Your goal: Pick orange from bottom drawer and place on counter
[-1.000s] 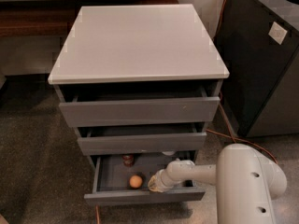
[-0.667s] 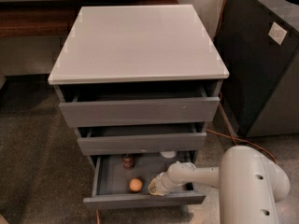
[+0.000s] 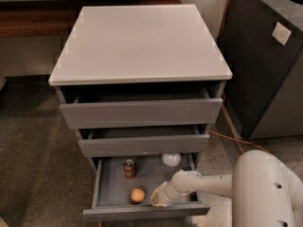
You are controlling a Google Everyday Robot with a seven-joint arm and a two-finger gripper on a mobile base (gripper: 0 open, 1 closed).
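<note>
1. Worktop: light grey square slab, directly above the bottom drawer, topping the same cabinet.
2. Dark grey unit: on the floor, up and to the right of the bottom drawer, well apart from it.
3. Robot arm: white, comes in from the right of the bottom drawer, forearm crossing the drawer's right wall.
4. Wooden bench: dark brown, far behind the bottom drawer, upper left.
5. Top drawer and middle drawer: stacked just above the bottom drawer, each pulled out a little.
6. Bottom drawer: pulled out furthest of the three, grey tray exposed.
7. Gripper: inside the bottom drawer, near its front edge, right of centre. Whether it is spread or closed: cannot tell.
8. White bulb-like object: at the back of the bottom drawer, right of centre.
9. Red soda can: upright, back half of the bottom drawer, left of centre.
10. Orange: on the floor of the bottom drawer near the front edge, just beside the gripper on its left. Contact: cannot tell.
</note>
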